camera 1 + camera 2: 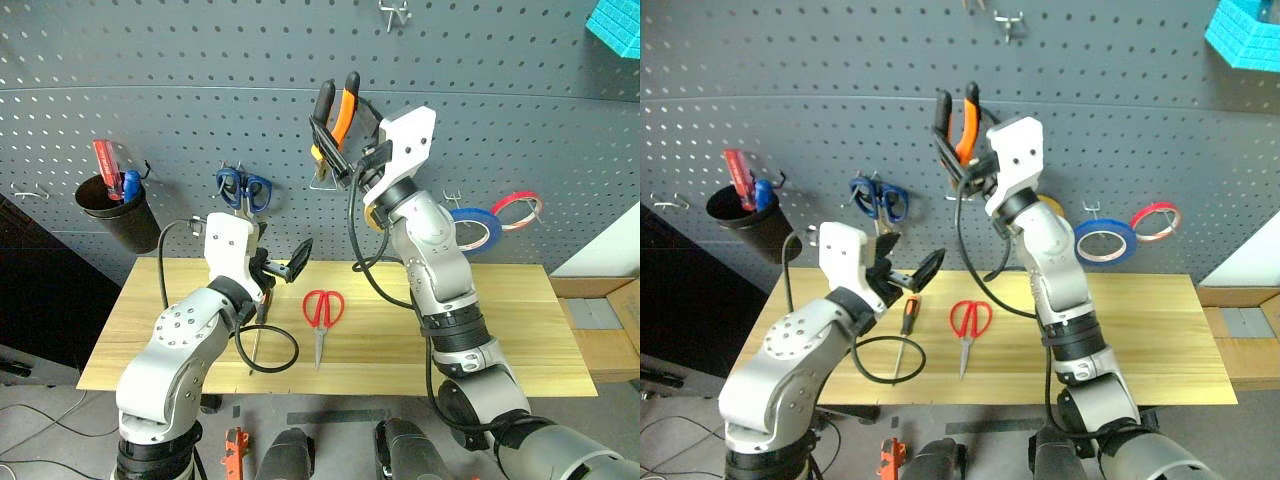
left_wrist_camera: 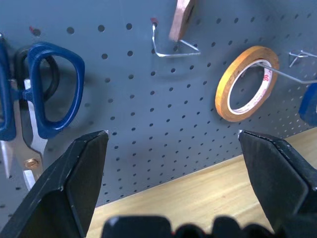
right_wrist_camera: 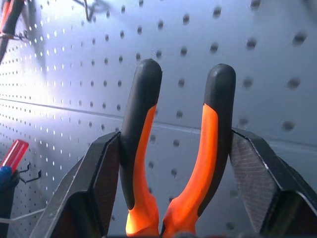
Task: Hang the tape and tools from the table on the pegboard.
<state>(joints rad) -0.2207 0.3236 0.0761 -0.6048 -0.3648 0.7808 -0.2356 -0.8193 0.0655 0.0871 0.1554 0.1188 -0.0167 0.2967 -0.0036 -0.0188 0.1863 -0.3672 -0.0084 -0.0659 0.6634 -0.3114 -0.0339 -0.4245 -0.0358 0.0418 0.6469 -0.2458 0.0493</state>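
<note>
From the head camera, the right pincer [image 1: 345,150] grips the pliers [image 1: 335,115], handles up, against the pegboard [image 1: 200,80]. Red scissors [image 1: 322,312] and a screwdriver [image 1: 906,330] lie on the surface [image 1: 520,320]. Blue tape [image 1: 472,228] hangs right. In the left wrist camera, the left pincer [image 2: 173,163] gapes wide and empty. In the right wrist camera, both pads [image 3: 250,173] squeeze the orange handles.

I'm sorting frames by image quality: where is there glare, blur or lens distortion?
Right wrist view: a bright glare patch on the pegboard, and the hole rows behind the pliers look soft. Left wrist view: evenly lit, and the yellow tape roll is sharp. Head views: the pegboard's hole rows bow into curves, and the red-handled scissors cast only faint shadow.
</note>
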